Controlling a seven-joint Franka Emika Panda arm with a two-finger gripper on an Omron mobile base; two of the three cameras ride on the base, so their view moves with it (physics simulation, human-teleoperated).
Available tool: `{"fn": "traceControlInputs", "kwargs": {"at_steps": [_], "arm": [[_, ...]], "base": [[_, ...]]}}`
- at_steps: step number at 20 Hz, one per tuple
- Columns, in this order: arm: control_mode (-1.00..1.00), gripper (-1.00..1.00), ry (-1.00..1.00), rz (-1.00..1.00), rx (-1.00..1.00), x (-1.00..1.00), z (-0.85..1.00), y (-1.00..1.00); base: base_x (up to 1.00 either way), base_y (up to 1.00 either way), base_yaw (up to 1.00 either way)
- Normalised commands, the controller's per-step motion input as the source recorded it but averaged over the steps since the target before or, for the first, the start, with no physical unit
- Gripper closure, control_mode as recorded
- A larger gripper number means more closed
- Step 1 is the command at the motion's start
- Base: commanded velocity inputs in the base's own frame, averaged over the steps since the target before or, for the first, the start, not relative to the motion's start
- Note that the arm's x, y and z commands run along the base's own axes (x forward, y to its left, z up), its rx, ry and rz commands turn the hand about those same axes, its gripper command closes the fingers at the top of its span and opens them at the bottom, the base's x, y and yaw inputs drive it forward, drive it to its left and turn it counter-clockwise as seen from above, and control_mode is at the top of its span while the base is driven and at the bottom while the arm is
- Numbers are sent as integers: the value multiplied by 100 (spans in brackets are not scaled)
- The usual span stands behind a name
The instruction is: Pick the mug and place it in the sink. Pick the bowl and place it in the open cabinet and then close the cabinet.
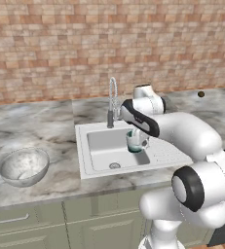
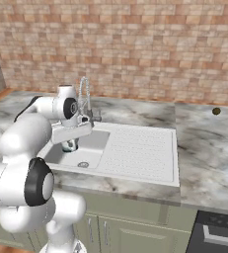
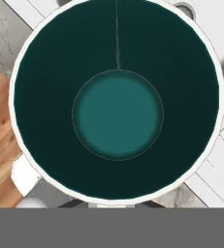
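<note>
The arm hides the gripper itself, but its jaws are holding the one mug, which hangs over the basin of the sink. One bowl sits on the counter, well left of the sink, and the hand view looks straight into the mug's dark green inside.

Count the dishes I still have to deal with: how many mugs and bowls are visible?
2: the mug held over the sink basin, and the bowl on the counter left of the sink.
</note>
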Motion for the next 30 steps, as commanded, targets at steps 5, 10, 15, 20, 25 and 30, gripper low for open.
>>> {"fn": "traceControlInputs", "kwargs": {"at_steps": [5,10,15,20,25,30], "arm": [[-100,100,-5,0,7,10,-35,0],[-100,100,-14,0,0,36,-26,0],[-100,100,-7,0,0,26,-21,0],[-100,100,4,0,6,29,-21,1],[-100,100,10,0,11,31,-19,12],[-100,100,6,0,10,33,-41,16]], "base": [[0,0,0],[0,0,0],[0,0,0],[0,0,0],[0,0,0],[0,0,0]]}}
